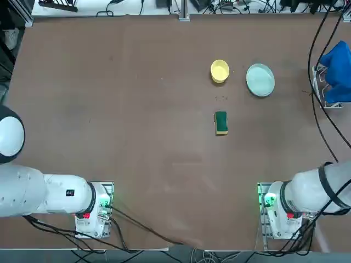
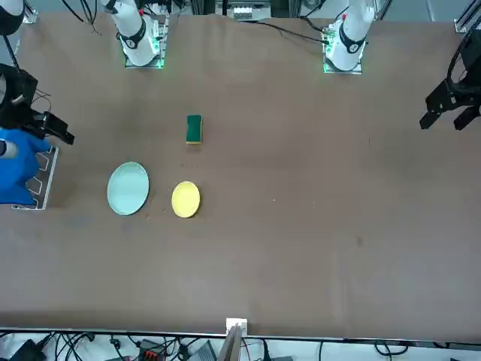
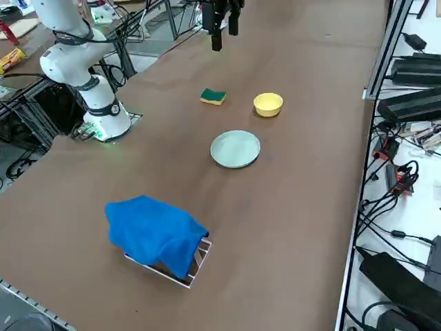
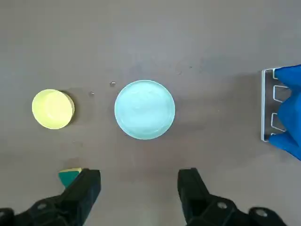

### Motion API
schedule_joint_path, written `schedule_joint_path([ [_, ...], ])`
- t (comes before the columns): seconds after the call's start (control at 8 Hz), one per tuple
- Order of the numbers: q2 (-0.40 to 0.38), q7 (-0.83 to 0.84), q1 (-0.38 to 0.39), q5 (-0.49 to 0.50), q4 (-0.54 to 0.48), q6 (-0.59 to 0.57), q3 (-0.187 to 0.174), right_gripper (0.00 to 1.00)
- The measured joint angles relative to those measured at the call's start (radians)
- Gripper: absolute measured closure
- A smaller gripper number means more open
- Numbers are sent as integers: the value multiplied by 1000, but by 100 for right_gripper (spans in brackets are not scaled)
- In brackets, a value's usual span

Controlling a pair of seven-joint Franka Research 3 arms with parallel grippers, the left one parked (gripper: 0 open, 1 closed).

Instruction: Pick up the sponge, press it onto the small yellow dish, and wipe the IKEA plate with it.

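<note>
**Sponge waiting on the table, gripper open above**

Black fingers (image 4: 89, 186) of the right gripper (image 4: 139, 186) are sitting closest to the wrist camera. They are standing wide apart and are holding nothing. The gripper is hanging high over the brown table (image 1: 137, 137), pointing down, and is touching none of the things.

From the robot's seat, the sponge (image 1: 221, 122) is lying flat on the table, green side up, a little right of the middle. It is the nearest of the three things to the robot. The small yellow dish (image 1: 220, 70) is sitting farther away, straight beyond the sponge, with bare table between them. The IKEA plate (image 1: 260, 79) is sitting just to the right of the dish, near it but not touching. Both are looking empty.

Far out at the right edge of the table, a blue cloth (image 1: 338, 71) is lying over a small white rack (image 1: 322, 87).
</note>
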Motion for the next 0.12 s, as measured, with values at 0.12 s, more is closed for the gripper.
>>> schedule_joint_path([
  [0.12,0,0,0,0,0,0,0,0],
])
